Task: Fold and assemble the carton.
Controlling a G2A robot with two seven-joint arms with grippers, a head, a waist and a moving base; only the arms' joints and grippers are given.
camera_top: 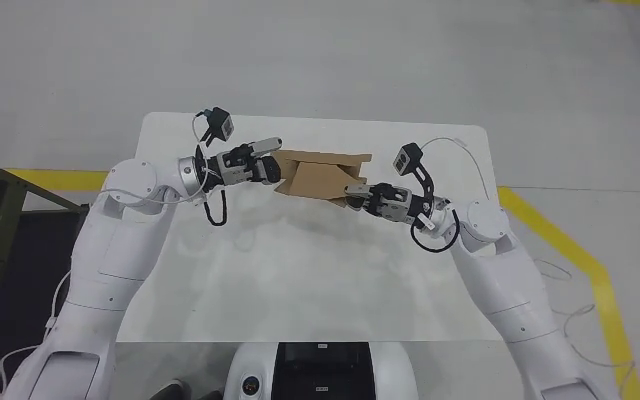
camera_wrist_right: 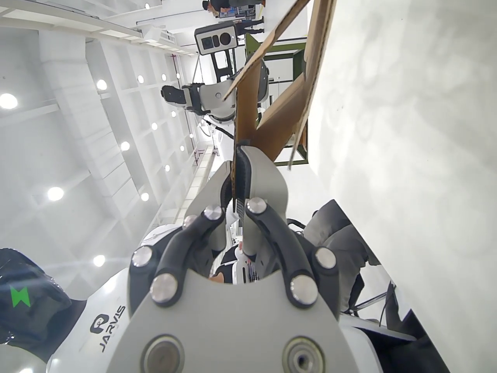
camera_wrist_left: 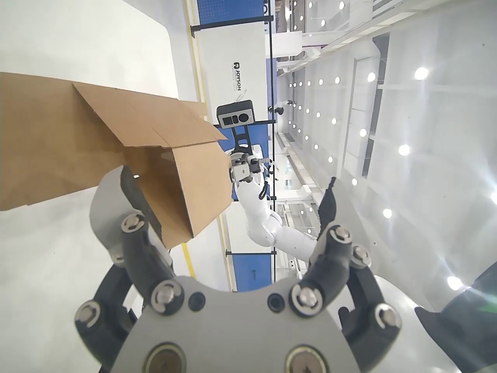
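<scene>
A brown cardboard carton [camera_top: 320,175], partly unfolded with loose flaps, is held above the far middle of the white table [camera_top: 300,290]. My right gripper [camera_wrist_right: 238,157] is shut on a thin flap edge of the carton [camera_wrist_right: 248,110] on its right side; in the top view it is the right gripper [camera_top: 352,192]. My left gripper [camera_wrist_left: 225,188] is open at the carton's left end [camera_wrist_left: 77,137], one finger [camera_wrist_left: 116,192] close against the carton's open corner, the other finger [camera_wrist_left: 330,203] well apart in free air. In the top view the left gripper [camera_top: 272,162] meets the carton's left edge.
The table's near half is bare white surface. Its far edge [camera_top: 320,118] lies just behind the carton. A dark green frame [camera_top: 20,190] stands off the table's left side, and yellow floor tape [camera_top: 560,235] runs past the right side.
</scene>
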